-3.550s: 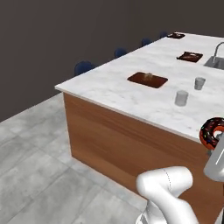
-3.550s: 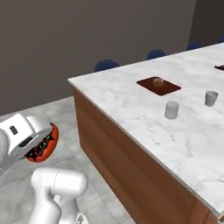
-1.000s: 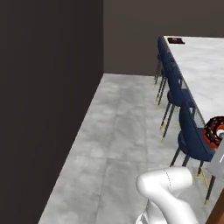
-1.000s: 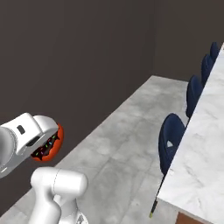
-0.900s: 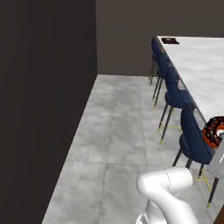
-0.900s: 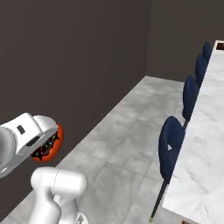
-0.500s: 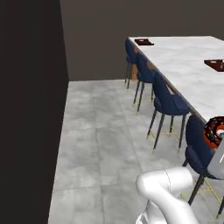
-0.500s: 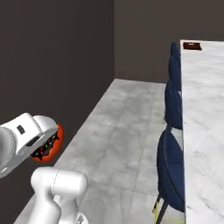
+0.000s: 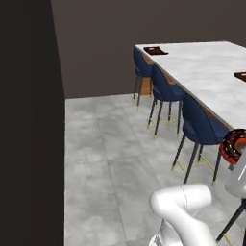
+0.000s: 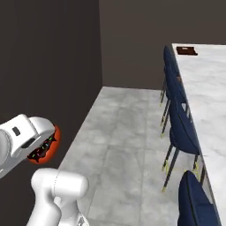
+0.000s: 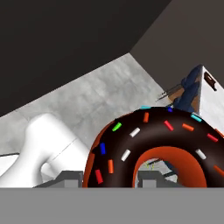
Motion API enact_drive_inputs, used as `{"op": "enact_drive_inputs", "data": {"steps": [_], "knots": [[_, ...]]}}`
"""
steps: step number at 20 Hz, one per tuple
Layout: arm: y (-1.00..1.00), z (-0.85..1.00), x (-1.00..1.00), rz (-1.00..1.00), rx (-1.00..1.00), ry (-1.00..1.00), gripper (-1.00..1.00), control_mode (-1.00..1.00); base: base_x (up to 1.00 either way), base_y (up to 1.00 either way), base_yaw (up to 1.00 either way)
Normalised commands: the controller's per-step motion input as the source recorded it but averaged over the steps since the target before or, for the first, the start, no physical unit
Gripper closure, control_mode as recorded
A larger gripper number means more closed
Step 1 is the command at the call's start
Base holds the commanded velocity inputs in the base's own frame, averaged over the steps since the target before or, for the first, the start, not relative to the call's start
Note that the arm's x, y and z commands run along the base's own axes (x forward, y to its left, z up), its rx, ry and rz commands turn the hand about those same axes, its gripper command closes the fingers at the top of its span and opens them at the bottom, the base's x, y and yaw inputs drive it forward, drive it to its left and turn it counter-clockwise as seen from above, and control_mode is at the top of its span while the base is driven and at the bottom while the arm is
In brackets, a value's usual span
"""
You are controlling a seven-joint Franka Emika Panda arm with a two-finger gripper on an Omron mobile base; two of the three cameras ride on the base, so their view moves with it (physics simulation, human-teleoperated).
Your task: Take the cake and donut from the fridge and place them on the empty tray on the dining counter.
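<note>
My gripper (image 10: 43, 143) is shut on the donut (image 10: 45, 151), a ring with dark chocolate glaze and coloured sprinkles, carried low beside the arm. The donut (image 11: 131, 131) looms large in the hand view, pinched between the fingertips (image 11: 66, 178). It also peeks in at the right edge of the left base view as the donut (image 9: 233, 145). The dining counter (image 9: 206, 72) of white-grey marble stretches away on the right. A dark reddish-brown tray (image 9: 155, 50) lies at its far corner; whether it is empty I cannot tell. The cake and the fridge are out of view.
Blue stools (image 9: 198, 126) line the near side of the counter (image 10: 207, 92), close to the arm's right. A second dark tray (image 9: 241, 76) sits on the counter, at the right edge of the left base view. A dark wall (image 10: 48, 66) runs along the left. Grey tiled floor (image 9: 115, 158) lies open between.
Both base views have swung round with the base: the stools have come further into view and the far wall has shifted. The donut stays held in the same pose.
</note>
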Motion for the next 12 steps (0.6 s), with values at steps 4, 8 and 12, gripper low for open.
{"op": "enact_drive_inputs", "data": {"steps": [4,8,12], "knots": [[0.00,0.00,0.00,0.00,0.00,0.00,1.00,1.00,1.00,0.39,0.00],[0.00,0.00,0.00,0.00,0.00,0.00,1.00,1.00,1.00,0.06,-0.04],[0.00,0.00,0.00,0.00,0.00,0.00,1.00,1.00,1.00,0.00,-0.06]]}}
